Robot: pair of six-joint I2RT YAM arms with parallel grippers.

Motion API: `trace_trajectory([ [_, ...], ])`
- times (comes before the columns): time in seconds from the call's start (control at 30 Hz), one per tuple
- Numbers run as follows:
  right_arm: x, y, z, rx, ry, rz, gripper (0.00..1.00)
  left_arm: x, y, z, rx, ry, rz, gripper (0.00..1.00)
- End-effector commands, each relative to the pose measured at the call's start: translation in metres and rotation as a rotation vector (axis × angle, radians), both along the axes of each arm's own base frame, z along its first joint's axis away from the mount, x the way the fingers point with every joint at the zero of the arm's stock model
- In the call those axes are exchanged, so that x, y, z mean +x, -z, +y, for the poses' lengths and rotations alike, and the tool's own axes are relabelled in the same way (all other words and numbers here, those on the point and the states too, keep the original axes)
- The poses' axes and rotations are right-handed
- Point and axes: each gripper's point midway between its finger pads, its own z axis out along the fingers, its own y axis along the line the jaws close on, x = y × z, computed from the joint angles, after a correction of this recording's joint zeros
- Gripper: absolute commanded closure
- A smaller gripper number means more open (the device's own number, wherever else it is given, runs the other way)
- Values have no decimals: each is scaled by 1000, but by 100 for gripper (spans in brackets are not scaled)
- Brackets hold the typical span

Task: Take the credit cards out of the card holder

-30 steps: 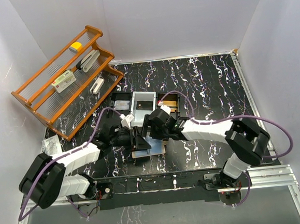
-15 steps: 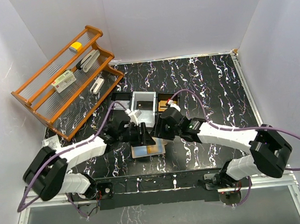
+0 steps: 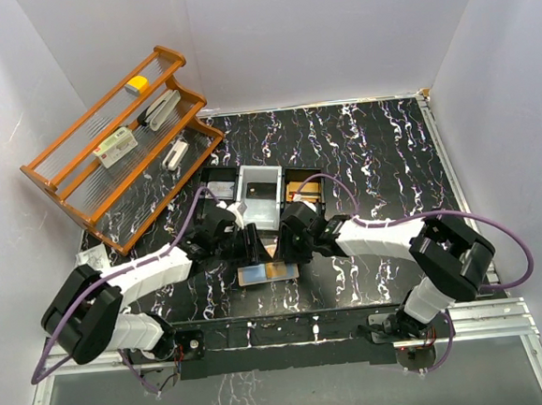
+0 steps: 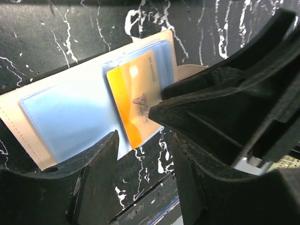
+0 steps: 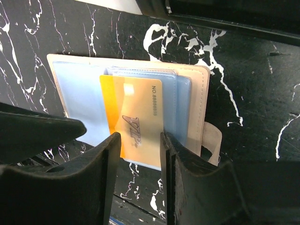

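The beige leather bifold card holder (image 5: 194, 103) lies open and flat on the black, white-veined tabletop (image 5: 253, 93), directly under both of my end effectors. From its pale blue inner slots one orange plastic credit card (image 5: 136, 117), printed VIP, sticks part-way out toward the holder's fold. I can't make out any cards behind it. The right fingers stand partly apart over the card's near side edge. One of them covers a corner of the card, so I can't tell whether they touch it. My left end effector (image 4: 143, 145) hangs half open just beside the right one, gripping nothing that I can see. Beyond both sits a black-and-grey three-compartment tray (image 3: 257, 172). The compartment on the right arm's side shows orange-brown pieces, partly hidden by a cable, and the other compartments' contents are unclear.
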Motion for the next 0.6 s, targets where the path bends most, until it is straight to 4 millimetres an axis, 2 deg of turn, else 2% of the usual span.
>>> trace_trajectory([
  [0.0, 3, 5, 0, -21, -10, -15, 64, 4, 1, -8, -14, 6, 27, 52],
  [0.07, 0, 12, -5, -40, -2, 4, 65, 4, 1, -11, -37, 10, 32, 52],
  [0.13, -4, 18, -9, -50, 7, 17, 65, 0, 11, -12, -40, 13, 63, 51],
  [0.33, -11, 23, -16, -35, 35, 33, 66, -5, 26, -10, -36, -13, 107, 52],
  [0.57, -17, 26, -15, -3, 38, 51, 66, -7, 28, -17, -104, -34, 134, 60],
])
